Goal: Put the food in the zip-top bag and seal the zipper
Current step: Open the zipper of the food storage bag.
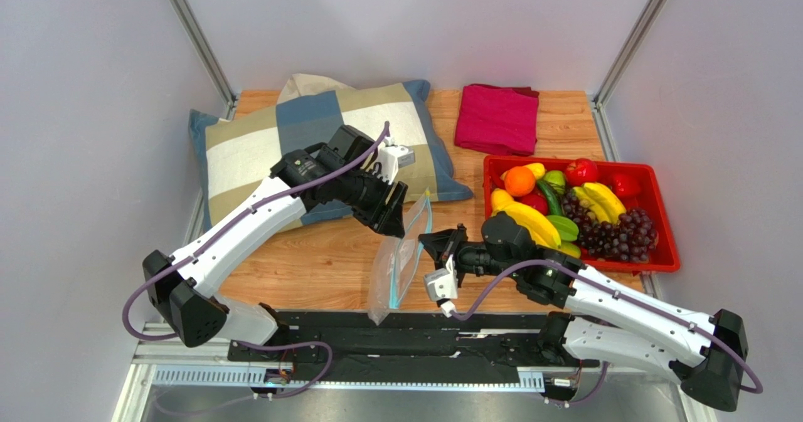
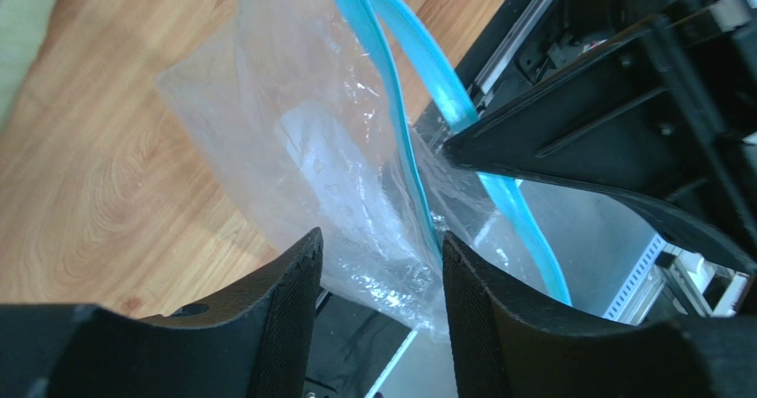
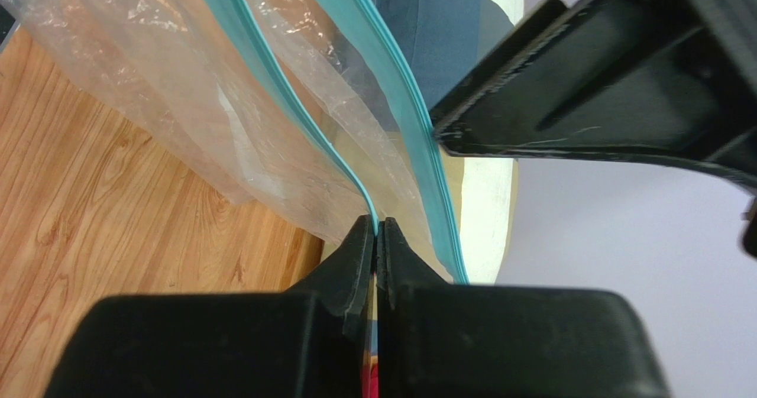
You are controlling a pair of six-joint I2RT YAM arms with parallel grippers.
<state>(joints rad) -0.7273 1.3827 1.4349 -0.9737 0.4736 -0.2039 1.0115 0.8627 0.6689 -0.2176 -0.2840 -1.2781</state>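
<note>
Nearest me, my right gripper (image 3: 379,229) is clenched on one lip of the zipper (image 3: 400,96), pinching the teal strip right at its fingertips. The bag (image 1: 401,257) hangs from that pinch above the middle of the bench (image 1: 311,262), tilted, with its bottom corner down by the near edge. Its two teal lips stand apart, so the mouth is partly open, and I see nothing inside it.

Just beyond, my left gripper (image 2: 382,247) is released. Its fingers stand apart with the bag's film and the other lip passing loosely between them, so as far as I can see it grips nothing.

To the right, well apart from the bag, the food (image 1: 565,210) is piled in the red tray (image 1: 664,264): bananas, grapes, an apple, mangoes and an orange piece. At the far side lie a checked pillow (image 1: 254,149) and a folded red cloth (image 1: 497,118).

My reading is that the task is barely begun. The bag is lifted and its mouth parted, but no food is in it. Loading every piece and pressing the zipper shut all remain.
</note>
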